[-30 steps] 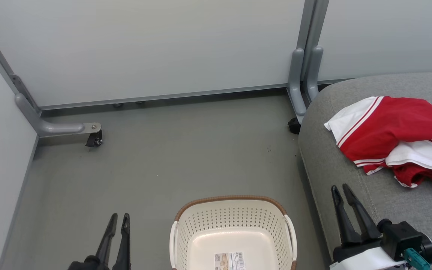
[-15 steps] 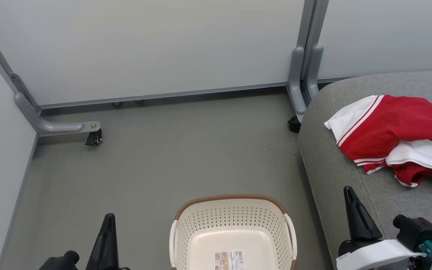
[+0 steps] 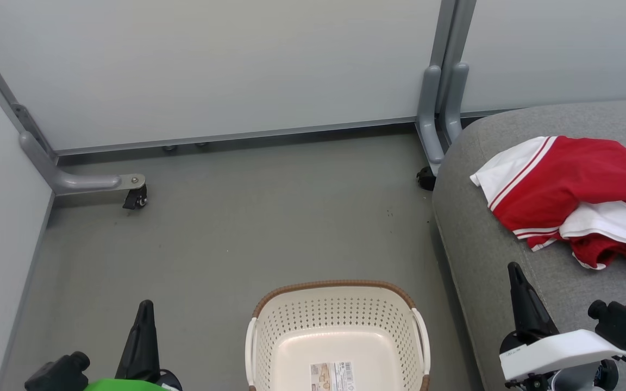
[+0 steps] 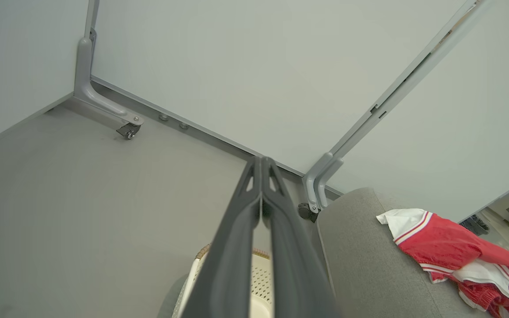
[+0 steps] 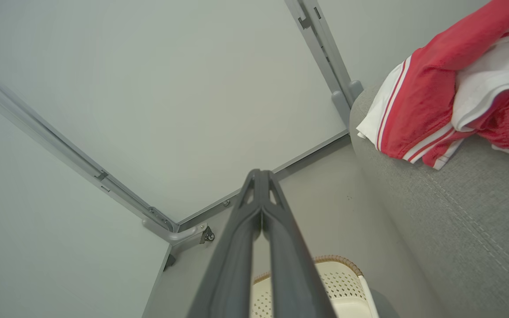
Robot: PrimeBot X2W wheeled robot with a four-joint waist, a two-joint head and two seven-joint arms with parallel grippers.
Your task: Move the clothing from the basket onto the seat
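— Where does the clothing (image 3: 574, 201) lie?
— In a crumpled red-and-white heap on the grey seat (image 3: 481, 244), at the right of the head view, near the seat's rounded edge.
— And the basket (image 3: 337, 326)?
— It stands on the grey floor (image 3: 237, 228) just beside the seat, at the bottom middle of the head view. Its pale bottom shows, with a label sticker (image 3: 333, 376) on it.
— How does the left hand (image 3: 145, 307) stand?
— Its two dark fingers are pressed together with nothing between them. It hovers over the floor to the basket's left.
— The right hand (image 3: 514, 270)?
— Fingers together too, gripping nothing, over the seat's near edge and apart from the clothing.
— What stands behind?
— Pale partition panels (image 3: 237, 65) on grey feet, one with a small castor (image 3: 135, 200).
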